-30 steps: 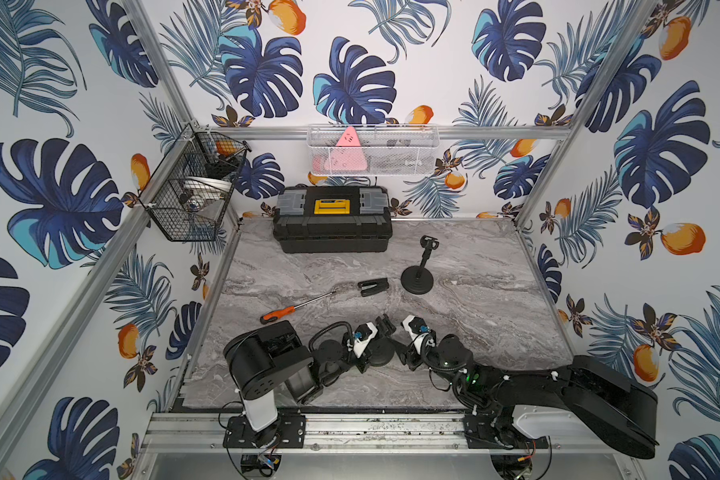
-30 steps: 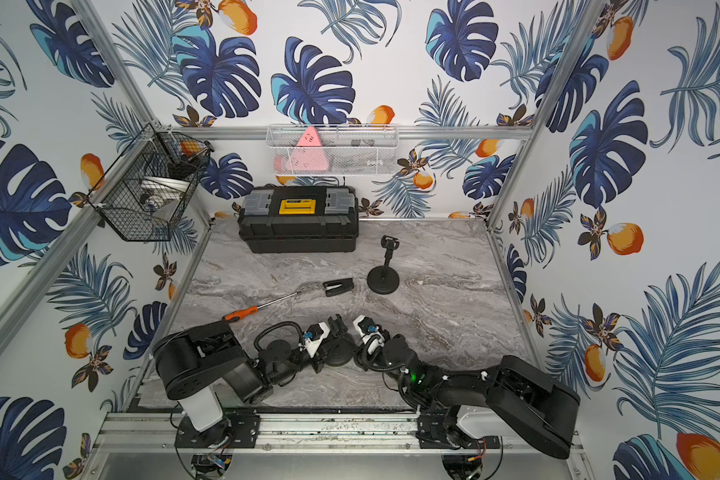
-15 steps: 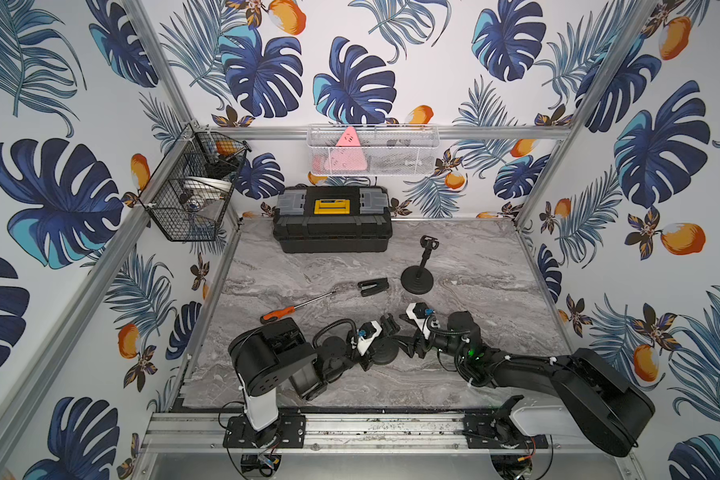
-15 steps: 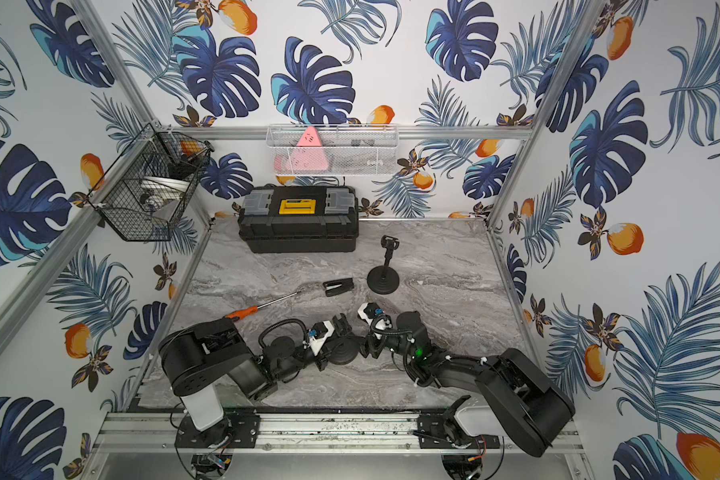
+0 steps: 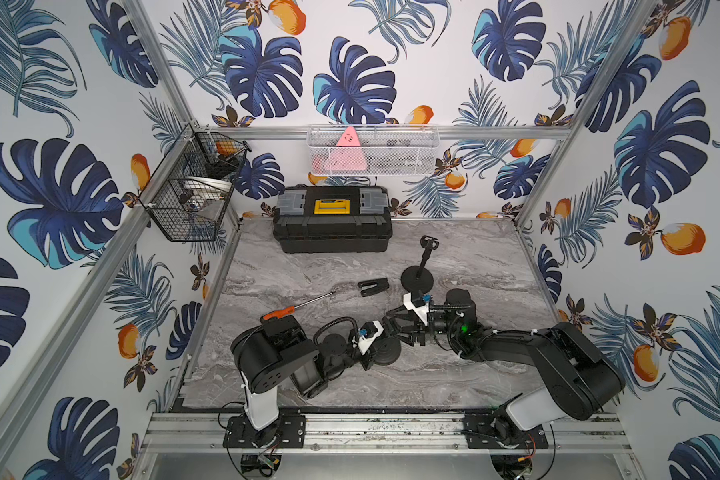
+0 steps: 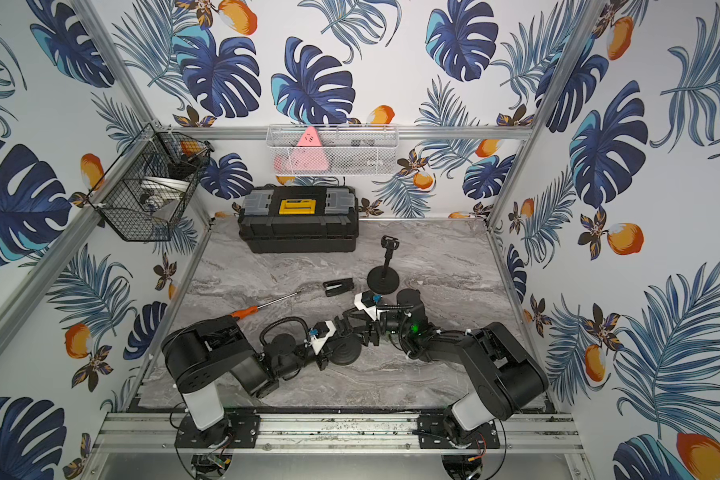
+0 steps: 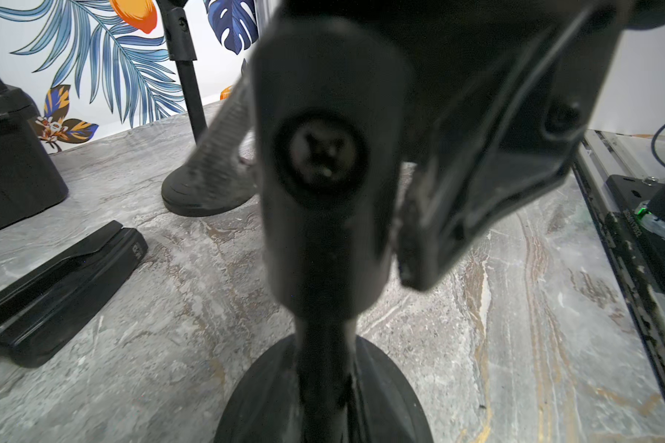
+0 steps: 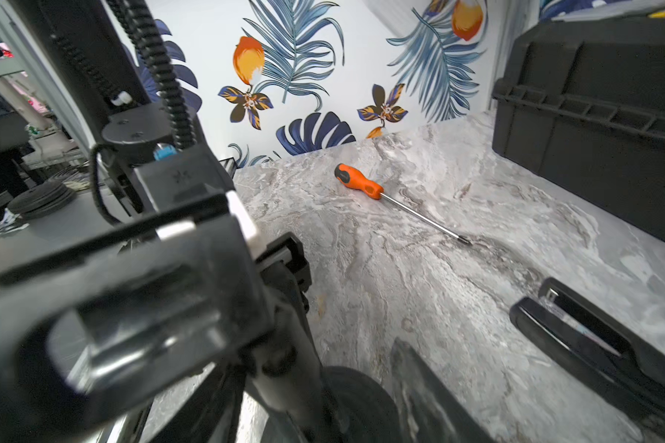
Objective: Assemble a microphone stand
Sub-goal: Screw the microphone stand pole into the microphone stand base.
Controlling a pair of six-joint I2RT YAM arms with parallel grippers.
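Left gripper (image 5: 377, 347): low over the surface (image 5: 495, 266), near the middle of its front edge. Its jaws are drawn almost together and pinch the pole of the near stand.
Near stand (image 5: 388, 353): upright, with its round base flat on the surface directly under the left gripper's tips. Its head, which carries a cross-head screw, fills the middle of the left wrist view.
Right gripper (image 5: 393, 329): reaches in from the right side with its jaws parted. The fingers (image 7: 496, 172) stand one on each side of the near stand's head; whether they touch it cannot be told.
Far stand (image 5: 417, 279): upright, right of the surface's centre, behind the right gripper and apart from both grippers.
Clip (image 5: 373, 286): lies flat near the centre, just left of the far stand's base.
Screwdriver (image 5: 292, 305): lies left of centre, with its tip towards the clip.
Toolbox (image 5: 332, 224): lid down, against the back edge.
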